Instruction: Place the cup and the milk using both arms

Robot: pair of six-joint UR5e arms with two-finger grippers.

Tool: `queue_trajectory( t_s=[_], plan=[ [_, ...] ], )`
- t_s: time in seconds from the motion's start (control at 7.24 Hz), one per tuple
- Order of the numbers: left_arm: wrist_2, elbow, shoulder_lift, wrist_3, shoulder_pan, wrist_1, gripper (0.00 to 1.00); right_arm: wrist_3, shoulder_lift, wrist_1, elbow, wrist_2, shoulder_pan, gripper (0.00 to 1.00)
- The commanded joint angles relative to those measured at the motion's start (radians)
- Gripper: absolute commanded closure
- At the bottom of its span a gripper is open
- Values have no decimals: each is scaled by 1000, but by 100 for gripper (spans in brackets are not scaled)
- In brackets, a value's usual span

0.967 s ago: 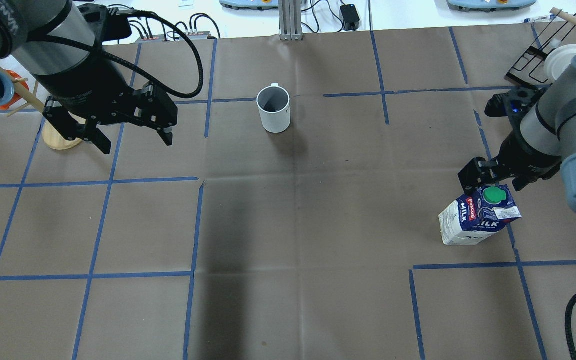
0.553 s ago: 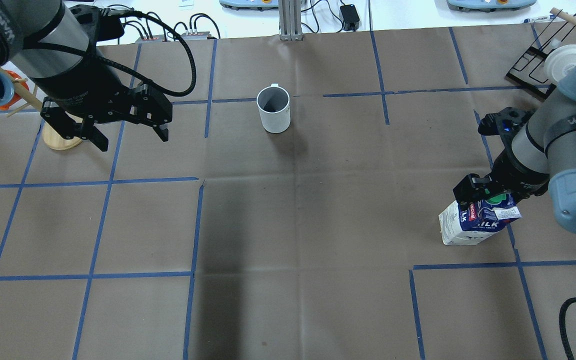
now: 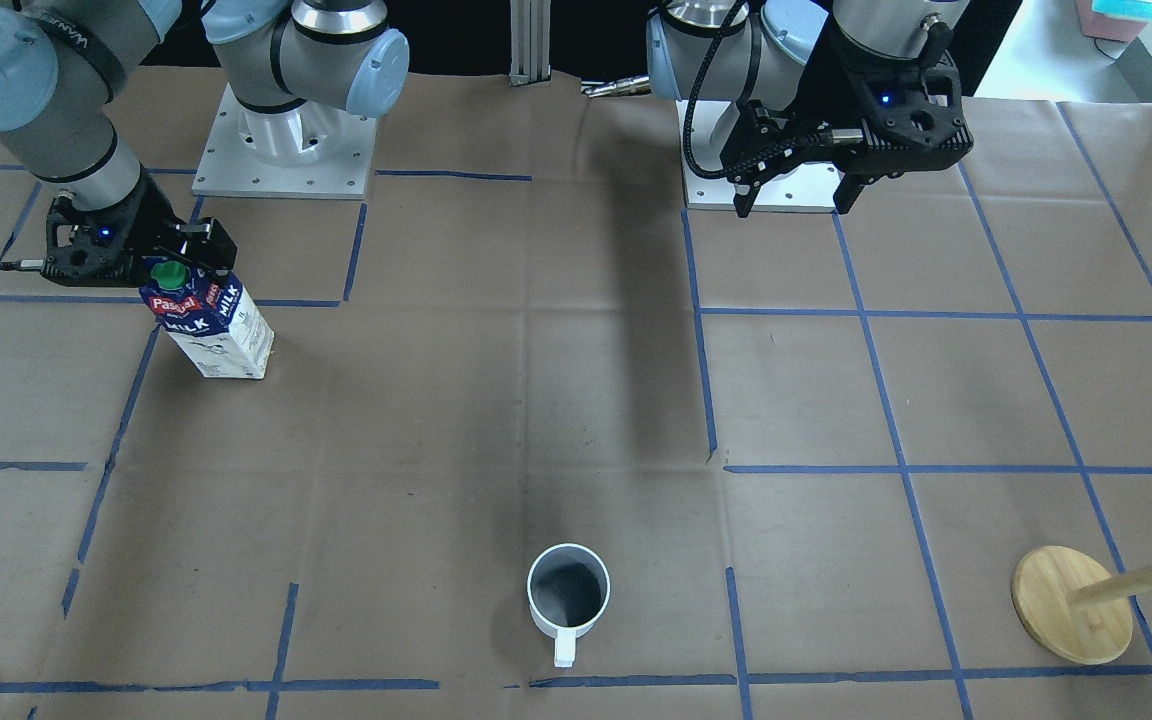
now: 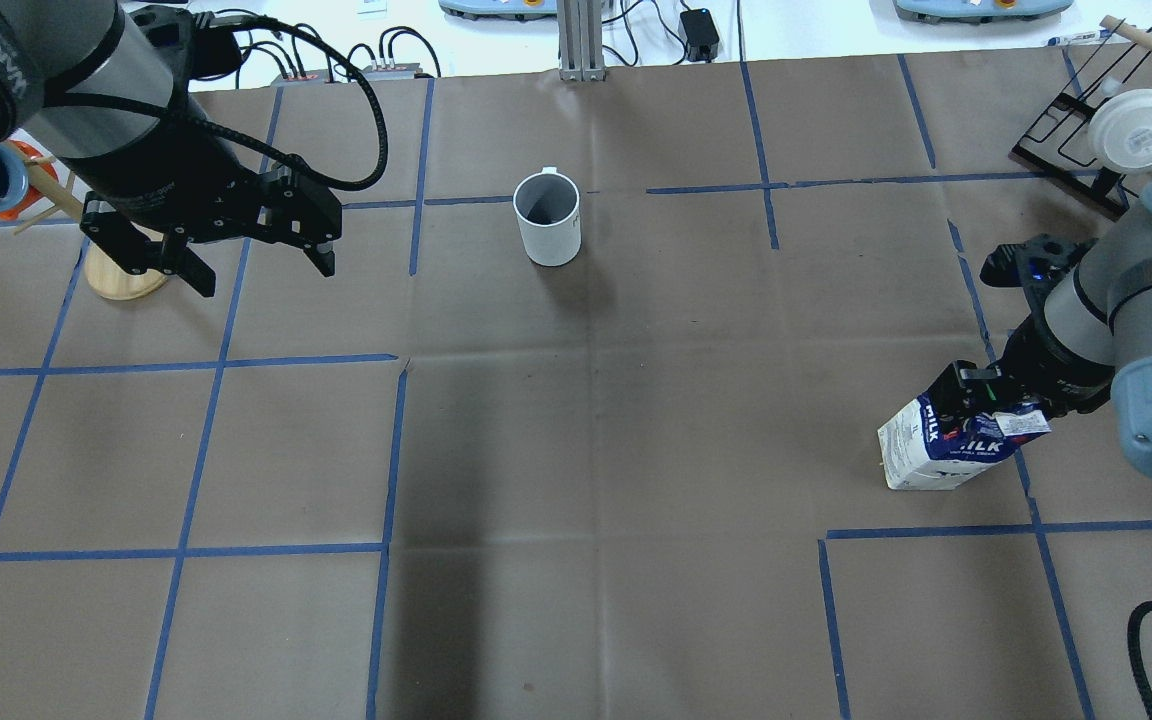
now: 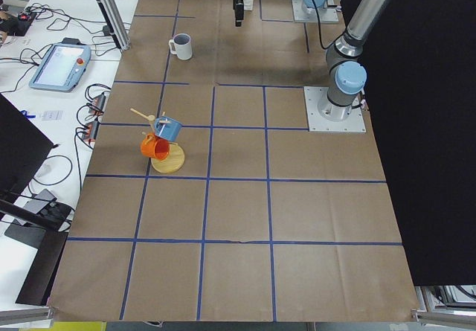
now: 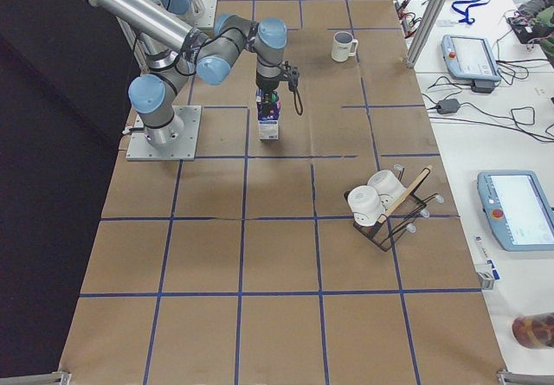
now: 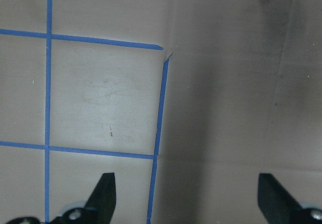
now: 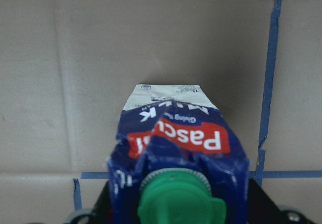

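Lowered onto the milk, the right arm looks set for a grasp.
Its jaws flank the milk's top, at the right side of the worktop; clamped or not, I cannot tell. The left arm holds its jaws apart, far from the cup.

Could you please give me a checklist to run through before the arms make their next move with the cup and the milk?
1. Right gripper placed around the top of the milk: ok. The wrist view shows its jaws on either side of the carton's top.
2. Jaws closed firmly on the milk: cannot tell.
3. Milk standing on its base: ok.
4. Left gripper open: ok, jaws wide apart.
5. Left gripper lined up over the cup: not ok. It hangs well off to the robot's left of the cup, not touching it.
6. Cup upright, mouth up, nothing touching it: ok.
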Motion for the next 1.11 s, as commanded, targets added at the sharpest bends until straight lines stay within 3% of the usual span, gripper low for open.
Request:
queue_trajectory(
  t_s=[0.0,0.69,0.97],
  plan=[
    [0,0,7,1,1,0,0,1,-5,-26,-5,8,-1,28],
    [-6,3,1,3,3,3,0,-1,-39,-26,-28,10,1,44],
    [-5,3,-2,3,4,4,0,-3,-45,-12,-89,10,4,44]
  ],
)
